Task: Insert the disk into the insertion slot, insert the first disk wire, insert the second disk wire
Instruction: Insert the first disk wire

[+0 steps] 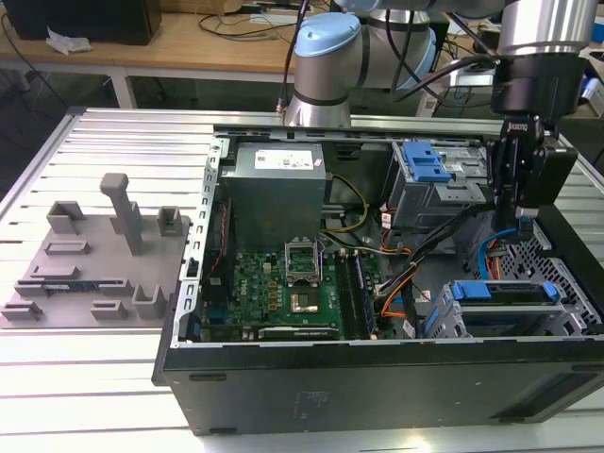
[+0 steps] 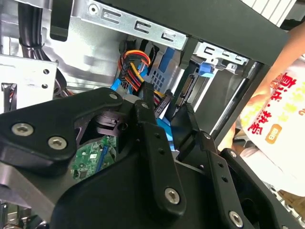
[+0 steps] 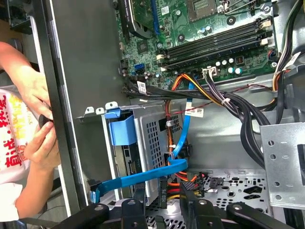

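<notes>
From where I stand, the disk [image 1: 500, 292] is already seated in the insertion slot [image 1: 444, 319], in the corner of the open computer case [image 1: 377, 387] on the exterior view's right. Its blue carrier sits level with the top of the metal cage. The gripper [image 1: 520, 223] reaches down into the case just beside that slot. In the first wrist view a blue flat cable [image 3: 143, 179] curves across right at the gripper's tip, and a black plug [image 3: 190, 184] with coloured wires lies just beside it. I cannot tell whether the gripper is clamped on either. A person's hand [image 3: 33, 90] is at the case's outer wall.
</notes>
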### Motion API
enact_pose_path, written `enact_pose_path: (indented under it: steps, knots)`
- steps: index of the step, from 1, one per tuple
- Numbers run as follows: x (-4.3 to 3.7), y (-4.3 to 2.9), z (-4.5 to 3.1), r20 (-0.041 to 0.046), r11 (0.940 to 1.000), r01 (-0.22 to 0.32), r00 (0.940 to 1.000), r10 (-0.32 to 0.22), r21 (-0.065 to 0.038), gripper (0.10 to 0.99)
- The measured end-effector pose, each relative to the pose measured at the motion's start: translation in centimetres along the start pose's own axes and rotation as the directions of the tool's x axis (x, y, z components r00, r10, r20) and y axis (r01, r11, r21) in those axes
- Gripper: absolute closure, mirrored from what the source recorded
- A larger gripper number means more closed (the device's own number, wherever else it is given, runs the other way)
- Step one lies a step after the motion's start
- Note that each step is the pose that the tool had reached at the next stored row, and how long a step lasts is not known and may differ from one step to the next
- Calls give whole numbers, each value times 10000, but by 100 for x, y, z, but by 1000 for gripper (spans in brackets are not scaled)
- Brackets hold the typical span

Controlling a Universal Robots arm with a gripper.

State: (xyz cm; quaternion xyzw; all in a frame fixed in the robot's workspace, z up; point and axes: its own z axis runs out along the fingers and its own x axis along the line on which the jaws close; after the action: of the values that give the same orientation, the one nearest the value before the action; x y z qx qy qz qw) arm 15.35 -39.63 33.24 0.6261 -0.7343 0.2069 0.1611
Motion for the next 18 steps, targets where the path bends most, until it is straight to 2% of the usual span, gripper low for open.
enact_pose_path:
  steps: [7, 11, 18]
  knots:
    - [-19, 4, 11, -33, 10000, 7, 10000, -7, 10, 686]
    - [-19, 3, 11, -35, 10000, 7, 10000, -7, 10, 922]
    - [-18, -3, 15, -34, 10000, 20, 10000, -20, -9, 922]
